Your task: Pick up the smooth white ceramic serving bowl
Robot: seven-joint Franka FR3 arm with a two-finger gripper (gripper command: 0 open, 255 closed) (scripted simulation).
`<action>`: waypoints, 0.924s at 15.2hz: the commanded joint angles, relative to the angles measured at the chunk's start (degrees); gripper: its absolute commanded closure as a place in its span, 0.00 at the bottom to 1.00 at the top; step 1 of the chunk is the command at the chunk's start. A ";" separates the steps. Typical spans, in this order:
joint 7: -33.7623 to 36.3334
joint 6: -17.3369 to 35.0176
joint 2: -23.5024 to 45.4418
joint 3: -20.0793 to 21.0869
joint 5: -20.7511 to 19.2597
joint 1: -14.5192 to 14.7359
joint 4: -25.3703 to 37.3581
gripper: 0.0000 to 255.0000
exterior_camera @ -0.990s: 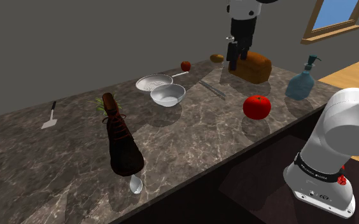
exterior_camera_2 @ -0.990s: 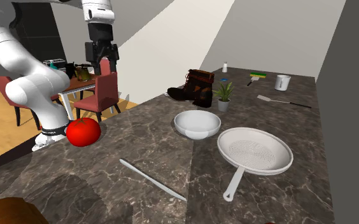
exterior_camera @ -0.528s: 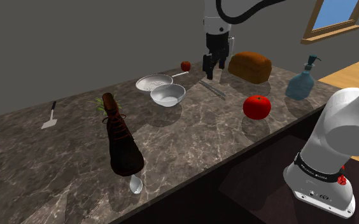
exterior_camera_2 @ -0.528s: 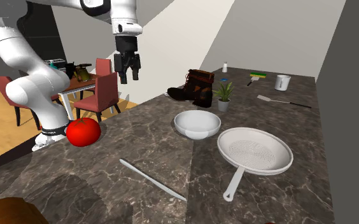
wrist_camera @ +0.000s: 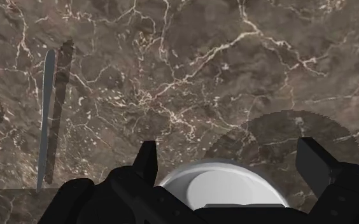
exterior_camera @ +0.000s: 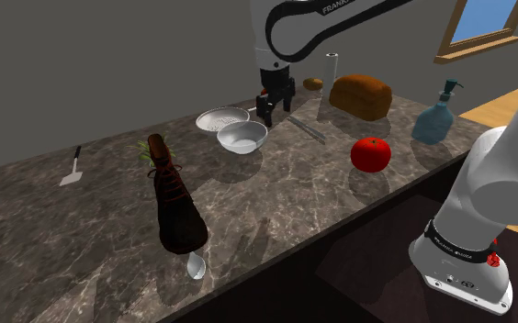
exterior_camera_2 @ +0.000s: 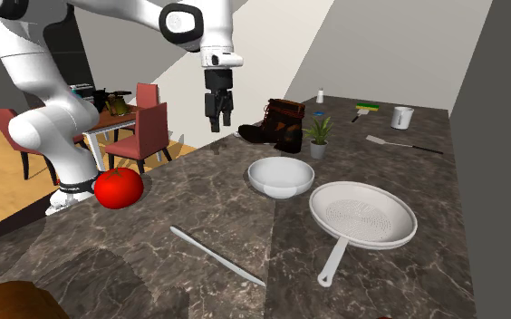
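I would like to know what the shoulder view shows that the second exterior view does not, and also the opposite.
Extra in the shoulder view: the window and the spoon lying by the boot. Extra in the second exterior view: the red chairs and the green brush. Shared by both: the white bowl, the strainer pan, the tomato and the open gripper above the marble counter.

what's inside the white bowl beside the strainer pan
Nothing that can be seen: the second exterior view looks down into the white bowl and its inside is bare and white. In the wrist view the open pincer's black body covers part of the bowl.
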 commanded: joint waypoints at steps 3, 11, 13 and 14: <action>2.88 1.82 8.69 1.15 -1.64 0.61 6.93 0.00; 7.87 2.08 26.54 2.04 -5.59 3.22 24.45 0.00; 8.73 1.34 31.31 1.96 -6.48 4.14 29.97 0.00; 9.09 0.84 33.77 1.88 -6.89 4.64 32.95 0.00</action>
